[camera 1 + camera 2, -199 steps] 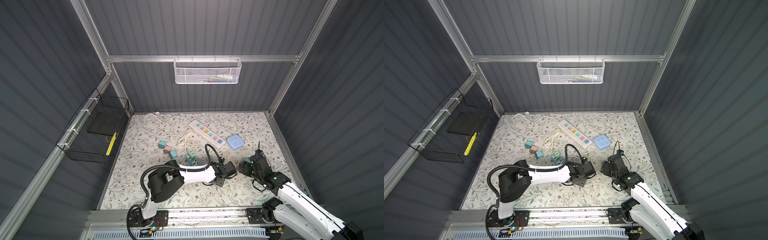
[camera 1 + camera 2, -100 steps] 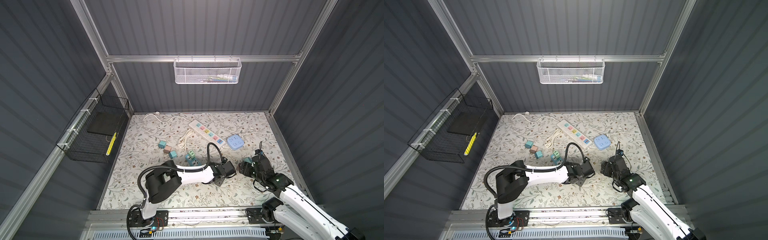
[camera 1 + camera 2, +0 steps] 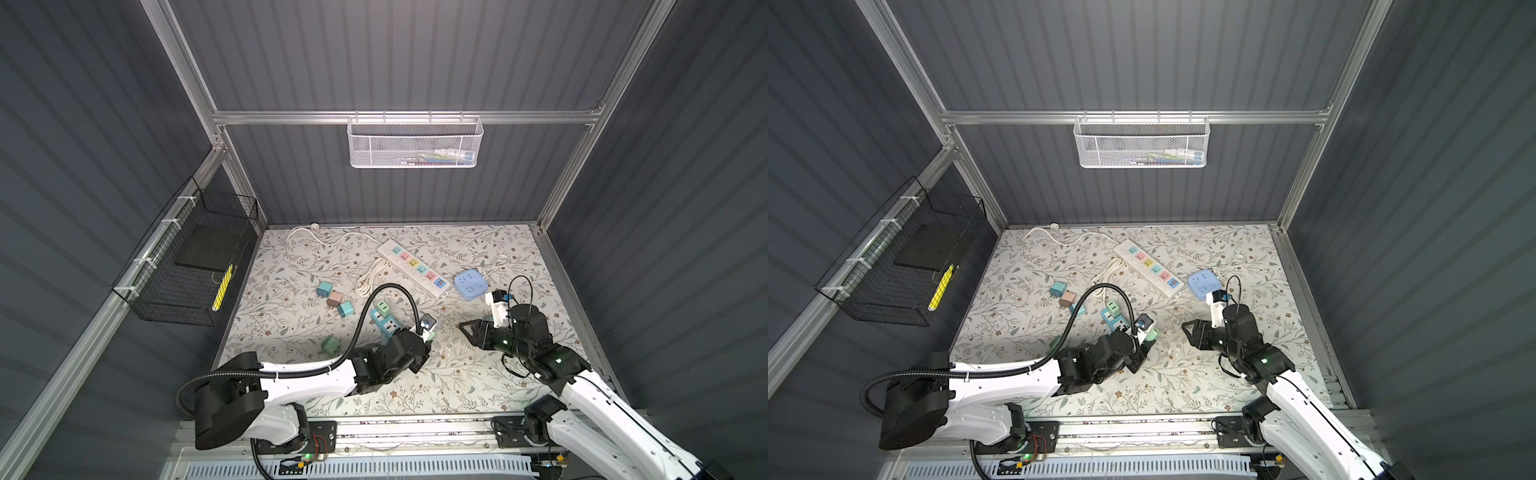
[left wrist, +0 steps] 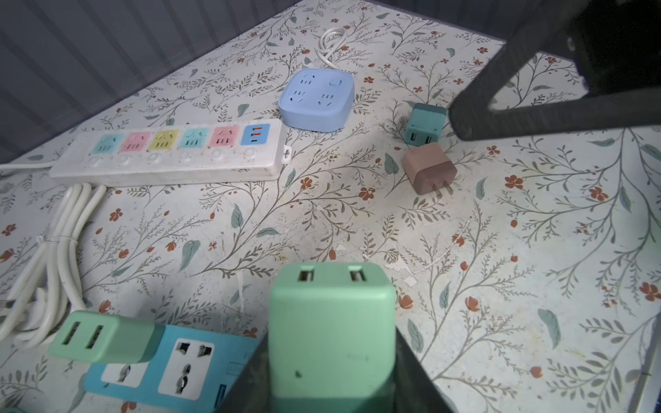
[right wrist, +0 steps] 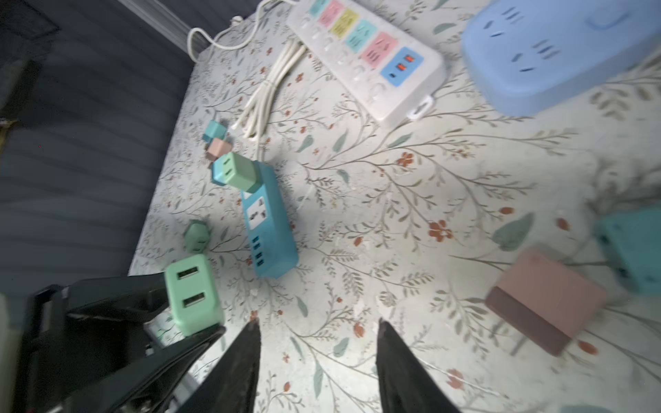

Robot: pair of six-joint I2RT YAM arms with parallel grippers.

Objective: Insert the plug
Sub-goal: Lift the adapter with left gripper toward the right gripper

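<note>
Left pincer (image 4: 329, 375) grips the green plug (image 4: 331, 314) (right pincer (image 5: 318, 325) gapes empty) beside the teal strip (image 4: 171, 364).

On my left wrist feed the green plug (image 4: 331, 307) runs off the frame's edge, prongs unseen. The teal power strip (image 4: 186, 364) is clipped there too, partly behind the left end effector (image 4: 332, 332). On the right wrist feed the teal plug (image 5: 633, 250) is smeared and cut by the edge, the blue socket cube (image 5: 558, 53) likewise. What lies in the white mesh basket (image 3: 374, 145) is too small for me to read.
</note>
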